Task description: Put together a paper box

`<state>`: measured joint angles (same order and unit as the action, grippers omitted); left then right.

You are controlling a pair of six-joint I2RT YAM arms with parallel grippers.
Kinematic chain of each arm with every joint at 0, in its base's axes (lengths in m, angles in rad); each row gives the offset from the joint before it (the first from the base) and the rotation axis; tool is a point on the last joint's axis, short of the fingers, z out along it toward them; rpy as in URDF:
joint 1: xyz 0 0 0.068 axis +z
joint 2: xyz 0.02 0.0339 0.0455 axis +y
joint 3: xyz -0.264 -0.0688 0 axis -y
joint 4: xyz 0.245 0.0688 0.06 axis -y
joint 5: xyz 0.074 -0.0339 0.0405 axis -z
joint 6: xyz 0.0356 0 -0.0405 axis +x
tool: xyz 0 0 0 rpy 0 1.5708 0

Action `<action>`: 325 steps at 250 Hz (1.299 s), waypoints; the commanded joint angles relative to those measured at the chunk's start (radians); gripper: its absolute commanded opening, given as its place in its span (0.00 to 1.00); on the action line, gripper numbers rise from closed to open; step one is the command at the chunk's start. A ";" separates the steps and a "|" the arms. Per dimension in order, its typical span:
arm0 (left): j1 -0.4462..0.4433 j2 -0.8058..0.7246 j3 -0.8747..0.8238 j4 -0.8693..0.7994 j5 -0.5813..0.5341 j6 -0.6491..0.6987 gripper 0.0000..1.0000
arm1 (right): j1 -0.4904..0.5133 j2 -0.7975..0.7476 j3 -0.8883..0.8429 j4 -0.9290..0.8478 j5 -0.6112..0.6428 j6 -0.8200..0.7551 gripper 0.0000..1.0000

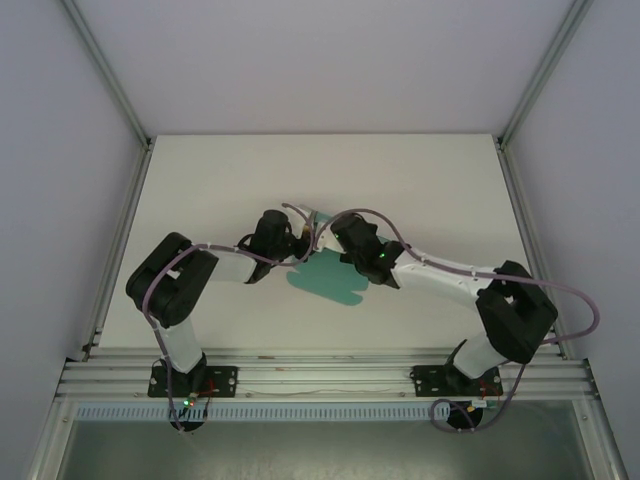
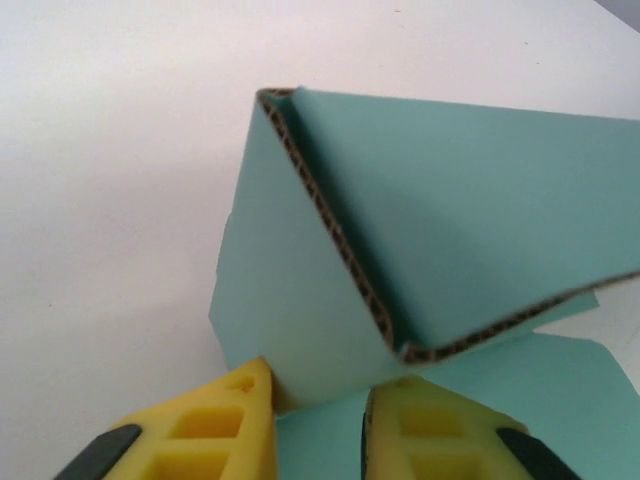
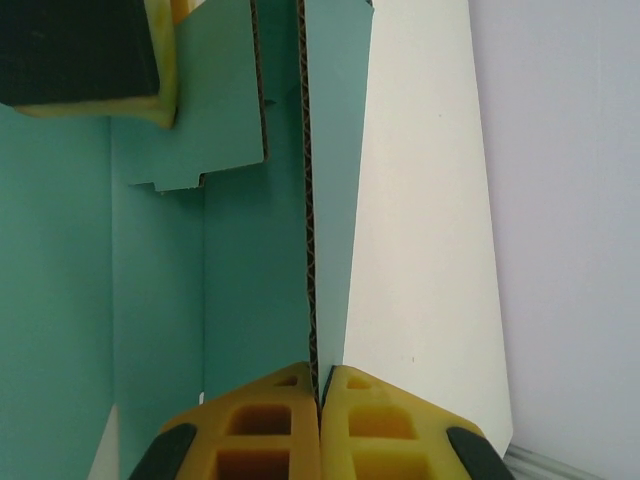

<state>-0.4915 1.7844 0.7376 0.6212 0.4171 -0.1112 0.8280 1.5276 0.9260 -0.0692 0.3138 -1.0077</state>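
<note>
Near the middle of the white surface [image 1: 220, 190], between the two arms: the paper box [image 1: 325, 278], teal-green card, half-formed. Lying flat toward the near edge, with a scalloped flap there; raised at the far end, where both wrists meet.

From the left wrist: two panels of the paper box [image 2: 440, 230] standing up and meeting at a folded corner, brown corrugated edge showing (a V from this angle). Left pincer [image 2: 318, 388] with yellow fingers apart, the foot of the nearer panel in the gap. Cannot tell whether clamped on that panel or merely straddling it.

From the right wrist: right pincer [image 3: 320, 380] clenched on the paper box [image 3: 230, 250], the thin edge of an upright wall pinched between both yellow pads and running straight away from them. Left of that wall, teal floor and a notched flap; right of it, bare surface [image 3: 420, 250]. In the top left corner, one finger [image 3: 90, 55] of the left pincer, just beside a flap.
</note>
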 commanded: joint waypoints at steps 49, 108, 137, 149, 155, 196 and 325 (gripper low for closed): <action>-0.023 -0.070 -0.019 0.128 -0.082 -0.023 0.43 | 0.031 0.045 -0.054 0.183 -0.018 0.025 0.00; 0.112 -0.227 -0.184 0.042 -0.075 -0.073 0.73 | -0.017 0.003 -0.072 0.187 -0.009 -0.125 0.00; 0.182 -0.315 -0.271 0.053 -0.034 -0.119 1.00 | -0.028 -0.004 -0.064 0.179 -0.009 -0.162 0.00; 0.185 -0.337 -0.281 0.022 -0.055 -0.108 1.00 | -0.030 -0.007 -0.057 0.163 -0.032 -0.167 0.00; 0.184 -0.342 -0.276 0.001 -0.058 -0.103 1.00 | -0.030 -0.008 -0.055 0.161 -0.040 -0.171 0.00; 0.185 -0.262 -0.210 -0.058 0.050 -0.056 1.00 | -0.032 0.022 -0.059 0.233 -0.024 -0.232 0.00; 0.125 -0.029 -0.027 0.022 0.229 0.058 0.86 | -0.011 0.086 -0.044 0.209 -0.015 -0.311 0.00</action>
<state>-0.3286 1.7222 0.6472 0.6518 0.6300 -0.1246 0.7998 1.5963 0.8696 0.1993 0.3000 -1.3182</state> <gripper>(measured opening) 0.865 0.050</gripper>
